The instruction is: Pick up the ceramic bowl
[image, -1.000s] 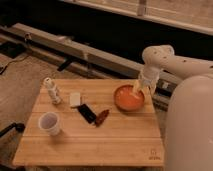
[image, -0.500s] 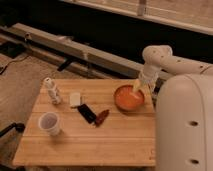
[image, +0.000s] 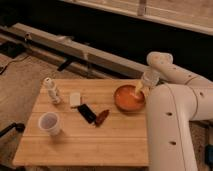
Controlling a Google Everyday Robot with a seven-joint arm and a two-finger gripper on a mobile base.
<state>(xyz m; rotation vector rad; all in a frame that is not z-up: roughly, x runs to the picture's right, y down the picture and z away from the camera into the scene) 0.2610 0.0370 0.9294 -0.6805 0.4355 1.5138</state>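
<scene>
You are looking at a round, shallow, glossy orange-red ceramic bowl [image: 126, 100] sitting toward 2 o'clock on the pale wooden slatted table [image: 100, 145], its glazed inside facing up. A small white cup [image: 50, 123] is standing upright toward 8 o'clock on the table. The gripper [image: 139, 90] is hanging at the bowl's rim, at the bowl's 2 o'clock edge; whether it is gripping anything, you cannot tell.

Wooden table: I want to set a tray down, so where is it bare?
Bare: the front strip of the table, between the white cup and the arm. Crowded: the middle band, with bottle, white block, black bar and red item. Back right, the gripper hangs over the ceramic bowl.
</scene>
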